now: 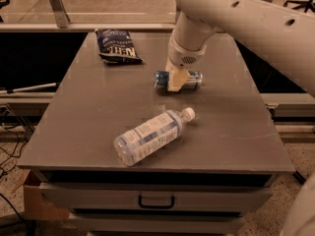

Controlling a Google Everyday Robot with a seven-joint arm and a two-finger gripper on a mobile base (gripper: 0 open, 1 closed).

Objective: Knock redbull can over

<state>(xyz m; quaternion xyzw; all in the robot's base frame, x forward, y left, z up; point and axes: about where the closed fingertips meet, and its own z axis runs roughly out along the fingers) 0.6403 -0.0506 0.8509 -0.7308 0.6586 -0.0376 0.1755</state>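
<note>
The redbull can [193, 79] lies on its side on the grey table [74, 117], long axis left to right, near the table's middle back. My gripper [176, 79] hangs from the white arm directly over the can's middle, its pale fingers in front of the can and hiding part of it. The can's blue and silver ends show on either side of the fingers.
A clear plastic water bottle [150, 135] with a white cap lies on its side in front of the can. A dark blue snack bag [116, 45] lies at the back left. The table has a drawer [156, 200] below its front edge.
</note>
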